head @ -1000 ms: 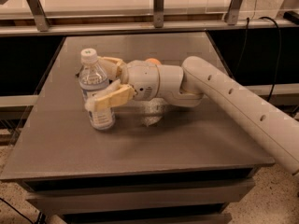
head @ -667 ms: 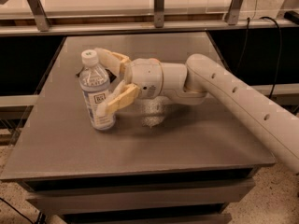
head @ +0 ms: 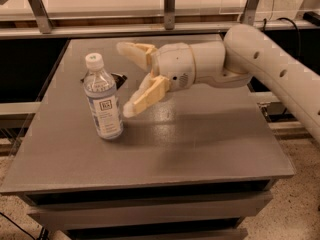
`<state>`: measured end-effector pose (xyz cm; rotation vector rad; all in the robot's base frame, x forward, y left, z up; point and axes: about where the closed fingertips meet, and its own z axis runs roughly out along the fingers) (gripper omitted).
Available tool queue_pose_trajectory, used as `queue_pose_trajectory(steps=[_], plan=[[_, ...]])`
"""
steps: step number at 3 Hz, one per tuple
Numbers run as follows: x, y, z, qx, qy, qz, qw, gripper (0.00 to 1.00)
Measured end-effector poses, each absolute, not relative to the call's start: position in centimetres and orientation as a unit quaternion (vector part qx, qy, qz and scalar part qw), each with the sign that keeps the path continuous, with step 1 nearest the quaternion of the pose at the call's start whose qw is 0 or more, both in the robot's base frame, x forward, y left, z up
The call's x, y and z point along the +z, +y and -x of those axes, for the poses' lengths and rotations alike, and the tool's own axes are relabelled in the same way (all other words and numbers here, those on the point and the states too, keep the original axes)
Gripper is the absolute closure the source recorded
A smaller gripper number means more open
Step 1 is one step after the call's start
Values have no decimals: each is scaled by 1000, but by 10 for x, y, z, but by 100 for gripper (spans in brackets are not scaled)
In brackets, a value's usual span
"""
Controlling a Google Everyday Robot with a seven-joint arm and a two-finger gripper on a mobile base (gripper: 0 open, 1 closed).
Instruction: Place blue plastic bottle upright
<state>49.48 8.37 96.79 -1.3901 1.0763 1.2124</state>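
Note:
The blue plastic bottle [head: 102, 99] stands upright on the grey table [head: 190, 144], left of centre, white cap on top, pale blue-and-white label facing me. My gripper [head: 125, 79] hangs just to the right of the bottle, raised above the table, clear of it. Its two tan fingers [head: 145, 96] are spread wide apart and hold nothing. The white arm [head: 265, 69] reaches in from the right.
A small dark object [head: 118, 79] lies on the table behind the bottle, partly hidden by it. Metal rails and posts [head: 170, 6] run along the far edge. A cable [head: 287, 24] hangs at the back right. The floor shows on the right.
The gripper drew back from the bottle, to the right and upward. The bottle stays standing on its own.

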Motion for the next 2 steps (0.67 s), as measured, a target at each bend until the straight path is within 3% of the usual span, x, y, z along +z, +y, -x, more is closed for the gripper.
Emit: queue_pose_trajectory(steps=[1, 2], plan=[[974, 34, -497, 424, 501, 604, 452, 0], [971, 29, -498, 417, 508, 607, 447, 0]])
